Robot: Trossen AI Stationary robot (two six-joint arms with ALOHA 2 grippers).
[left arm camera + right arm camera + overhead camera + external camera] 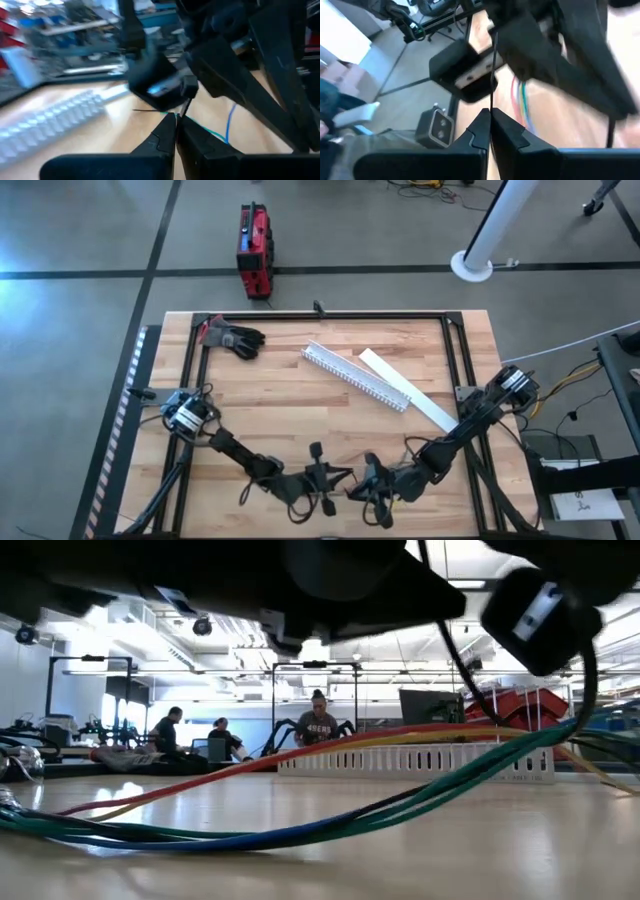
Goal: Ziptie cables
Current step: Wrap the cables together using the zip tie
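Since both the left gripper and right gripper pinch a thin tie strand, you handle limp, light cables; grip near the bundle.

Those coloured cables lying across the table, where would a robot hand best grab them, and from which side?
Probably on the stretch of the cables that lies flat on the table, coming straight down from above. There the strands run side by side as one thin band, so two fingers could close across it. Both grippers, left and right, look pinched shut at the near edge.
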